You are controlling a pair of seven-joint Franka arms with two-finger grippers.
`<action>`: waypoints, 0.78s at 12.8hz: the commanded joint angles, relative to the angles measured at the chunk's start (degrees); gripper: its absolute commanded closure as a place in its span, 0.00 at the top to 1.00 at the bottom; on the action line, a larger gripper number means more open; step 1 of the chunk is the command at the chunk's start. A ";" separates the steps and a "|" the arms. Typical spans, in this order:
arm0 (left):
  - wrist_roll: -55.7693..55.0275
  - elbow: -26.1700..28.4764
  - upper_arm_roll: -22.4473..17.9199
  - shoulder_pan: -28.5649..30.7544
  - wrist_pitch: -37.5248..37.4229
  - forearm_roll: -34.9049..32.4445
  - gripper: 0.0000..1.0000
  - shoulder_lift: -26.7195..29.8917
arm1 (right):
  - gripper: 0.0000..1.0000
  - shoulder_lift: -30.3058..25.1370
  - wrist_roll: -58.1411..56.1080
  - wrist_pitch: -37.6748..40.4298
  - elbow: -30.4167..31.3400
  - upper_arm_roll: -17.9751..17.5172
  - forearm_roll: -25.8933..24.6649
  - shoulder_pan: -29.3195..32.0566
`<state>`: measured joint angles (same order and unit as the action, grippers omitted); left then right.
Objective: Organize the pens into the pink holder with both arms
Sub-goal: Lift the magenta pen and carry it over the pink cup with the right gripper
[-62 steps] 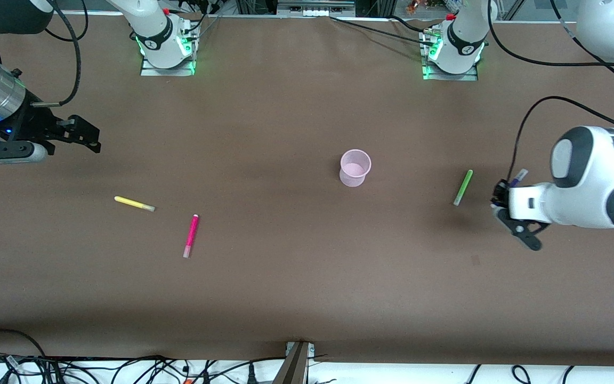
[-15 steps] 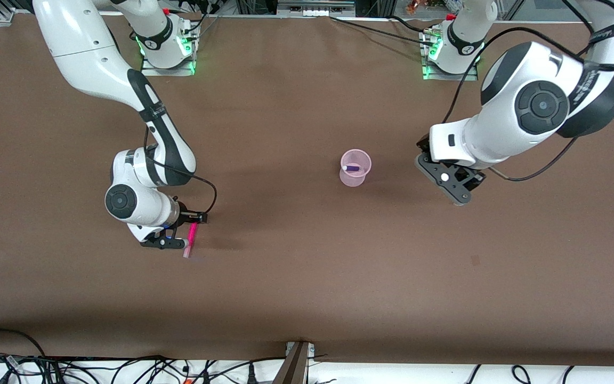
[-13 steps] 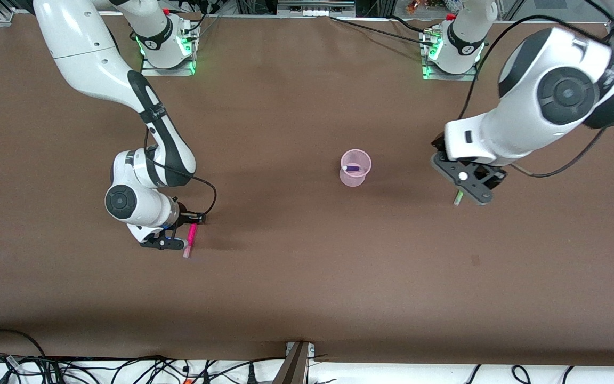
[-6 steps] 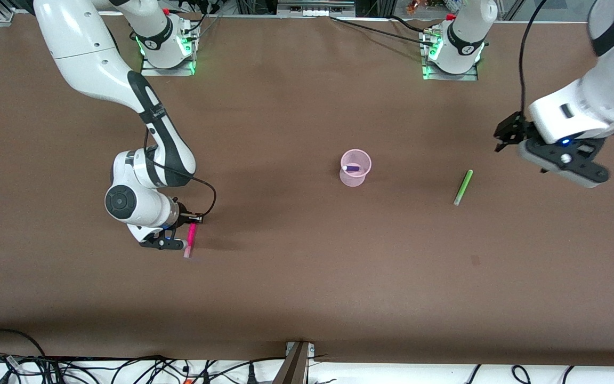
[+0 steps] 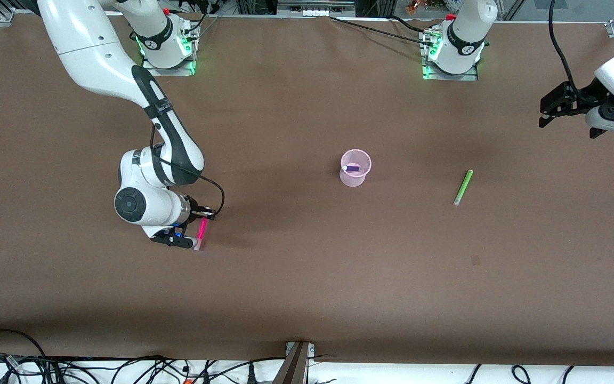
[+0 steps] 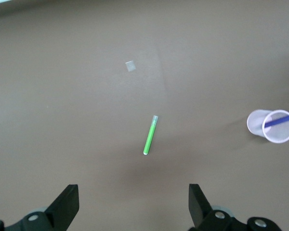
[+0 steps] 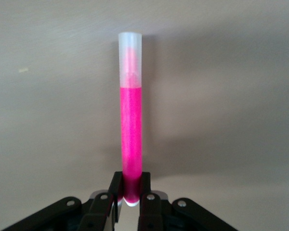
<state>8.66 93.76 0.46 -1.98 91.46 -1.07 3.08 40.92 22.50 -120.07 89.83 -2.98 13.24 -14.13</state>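
Front view shows the right hand [image 5: 196,229] at the left of the frame, a little below the middle, low over the brown surface [image 5: 296,277]. Its fingers are pressed together on one end of the magenta-pink pen [image 5: 201,233]. In the right wrist view this pen [image 7: 130,115] stands out straight from the black fingertips [image 7: 116,188], with its pale end away from the hand. The left hand [image 5: 551,109] is in the upper right of the frame, spread wide and holding nothing; this arm seems to wait. The pink holder [image 5: 355,167] stands upright near the centre, and the dark purple pen [image 5: 352,168] is already inside it, leaning on the rim. The light green pen [image 5: 462,187] lies flat at the right of the holder, well apart from it. I cannot find a yellow pen in these views.

The step in hand looks like the pick-up of the magenta-pink pen. Next, I judge, the right arm must lift it, carry it over the holder and turn it so one end points down, then let go. The grip is only at the pen's tip, so it may swing.
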 commanded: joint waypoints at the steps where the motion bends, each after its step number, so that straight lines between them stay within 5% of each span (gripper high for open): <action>1: -3.13 4.06 -0.82 -0.92 3.02 1.07 1.00 1.94 | 0.07 -0.14 5.78 7.65 -5.80 -0.45 7.03 -0.63; 7: -3.13 1.61 -0.99 0.14 2.67 0.71 1.00 -0.87 | 0.07 -0.23 35.81 9.25 -13.44 -6.58 20.40 -9.16; 10: -2.95 -0.24 -0.99 0.49 2.75 0.98 1.00 -2.46 | 0.07 -0.23 50.22 0.50 -13.89 -11.68 26.55 -12.14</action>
<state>5.89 96.02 -0.41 -1.79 94.47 -1.06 2.30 40.65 65.17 -115.08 76.40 -12.42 36.21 -25.28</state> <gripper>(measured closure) 0.000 0.824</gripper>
